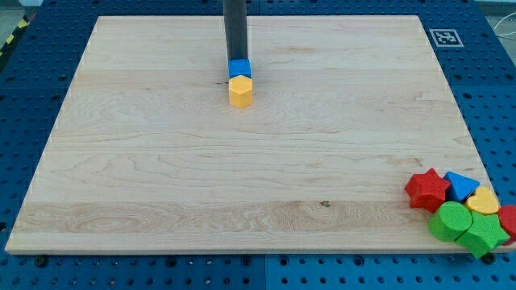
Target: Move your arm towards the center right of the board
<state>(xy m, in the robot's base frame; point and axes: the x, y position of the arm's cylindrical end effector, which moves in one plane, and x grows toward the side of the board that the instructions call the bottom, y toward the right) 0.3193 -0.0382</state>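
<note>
My rod comes down from the view's top, and my tip [236, 61] sits just behind a small blue block [239, 69] in the upper middle of the wooden board [161, 161]. A yellow hexagonal block [240, 92] touches the blue block on its near side. The tip is right at the blue block's far edge; whether it touches is not clear. The centre right of the board lies far to the view's right of my tip.
A cluster of blocks sits at the board's bottom right corner: a red star [426, 190], a blue block [460, 185], a yellow heart [484, 201], a green cylinder [450, 221], a green star-like block [483, 234] and a red block [509, 219]. A fiducial tag [444, 37] marks the top right corner.
</note>
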